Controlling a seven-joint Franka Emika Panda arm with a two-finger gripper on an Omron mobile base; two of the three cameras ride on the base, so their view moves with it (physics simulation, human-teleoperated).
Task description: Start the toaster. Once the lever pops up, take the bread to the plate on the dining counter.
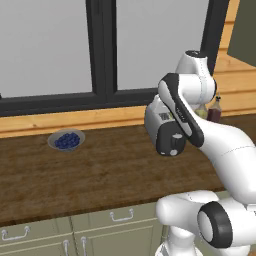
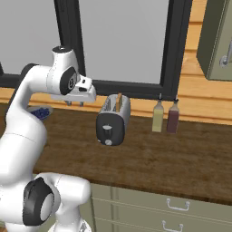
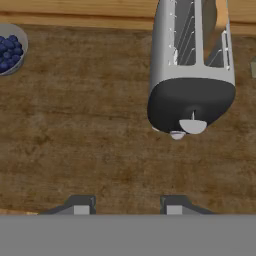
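The gripper (image 3: pixel 128 209) hung above the wooden tabletop (image 3: pixel 90 140), short of the toaster (image 3: pixel 192 70), its jaws apart and holding nothing. The toaster (image 2: pixel 113 120) stood upright near the window wall with the bread (image 2: pixel 119 102) protruding from one slot. A bowl of blueberries (image 1: pixel 66 140) sat well apart to its left.

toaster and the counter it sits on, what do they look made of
Toaster: looks like brushed silver-grey metal, going by its soft sheen, with a matte dark front panel, probably plastic. Counter: dark brown wood, judging by the visible grain, with a dull finish.
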